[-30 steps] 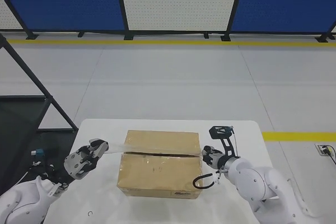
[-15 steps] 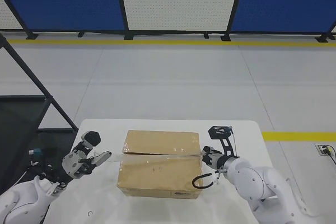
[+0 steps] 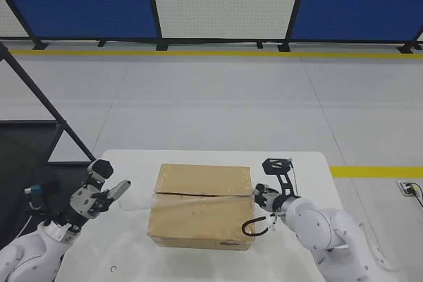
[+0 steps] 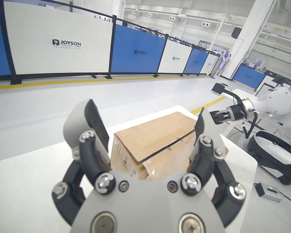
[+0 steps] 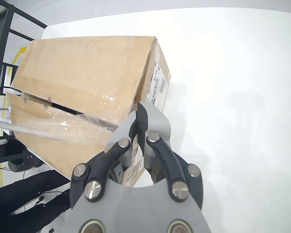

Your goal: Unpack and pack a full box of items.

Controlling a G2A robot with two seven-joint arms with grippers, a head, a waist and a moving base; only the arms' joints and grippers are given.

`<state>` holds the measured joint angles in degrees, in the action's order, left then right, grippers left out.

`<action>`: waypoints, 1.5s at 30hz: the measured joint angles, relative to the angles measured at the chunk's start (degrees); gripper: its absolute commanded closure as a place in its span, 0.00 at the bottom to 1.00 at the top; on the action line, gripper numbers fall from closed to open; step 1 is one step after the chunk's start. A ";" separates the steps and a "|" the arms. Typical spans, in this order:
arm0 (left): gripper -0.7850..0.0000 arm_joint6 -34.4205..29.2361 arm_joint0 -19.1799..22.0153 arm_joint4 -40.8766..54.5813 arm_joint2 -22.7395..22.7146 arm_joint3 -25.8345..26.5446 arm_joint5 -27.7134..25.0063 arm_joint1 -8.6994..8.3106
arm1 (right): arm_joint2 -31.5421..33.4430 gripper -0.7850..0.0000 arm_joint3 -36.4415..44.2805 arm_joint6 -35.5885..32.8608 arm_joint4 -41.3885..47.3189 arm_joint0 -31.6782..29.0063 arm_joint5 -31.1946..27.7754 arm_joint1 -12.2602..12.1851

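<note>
Left tool point(image 4: 145, 112): released, fingers spread wide, held off the left end of the box point(image 3: 201, 211); nothing is seen between the pads.
Right tool point(image 5: 140, 112): clenched, set just beside the end of the flap seam at the box's right end; whether anything is pinched cannot be told.
Box: closed, placed mid-worktop point(image 3: 127, 243), with a dark gap showing along the flap seam point(image 5: 60, 107).
Tape strip point(image 5: 63, 128): clear, lifted off the lid and drawn out past the left end, joined to the cardboard near the right tool.
Risk, tape: with no grip seen on it, the loose strip could sag back onto the lid and be re-stuck, or be left clinging to a pad of the open left tool.
Risk, box: if the strip is pulled sideways while its far end is stuck, the box could be dragged or swung toward the worktop edge, as little is judged to brace it.
Risk, flaps: a hard pull could tear the cardboard surface rather than free the tape.
</note>
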<state>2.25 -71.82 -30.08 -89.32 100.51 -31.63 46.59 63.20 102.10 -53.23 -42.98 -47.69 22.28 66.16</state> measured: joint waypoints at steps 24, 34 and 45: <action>0.25 -3.26 -1.95 0.77 -1.04 1.54 -0.57 1.38 | 1.04 1.00 0.51 4.22 1.44 -1.19 -0.48 0.96; 0.56 -12.51 -0.45 -0.46 3.19 4.22 -3.20 1.74 | 1.34 1.00 0.55 2.56 0.59 -1.76 -0.12 1.05; 1.00 -22.60 1.27 0.54 4.61 2.43 -4.16 1.70 | 1.56 1.00 0.48 1.96 0.07 -1.84 -0.60 1.25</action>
<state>-20.35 -70.55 -29.55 -84.71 102.93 -35.80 48.29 64.77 102.58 -51.27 -42.92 -49.53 21.68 67.41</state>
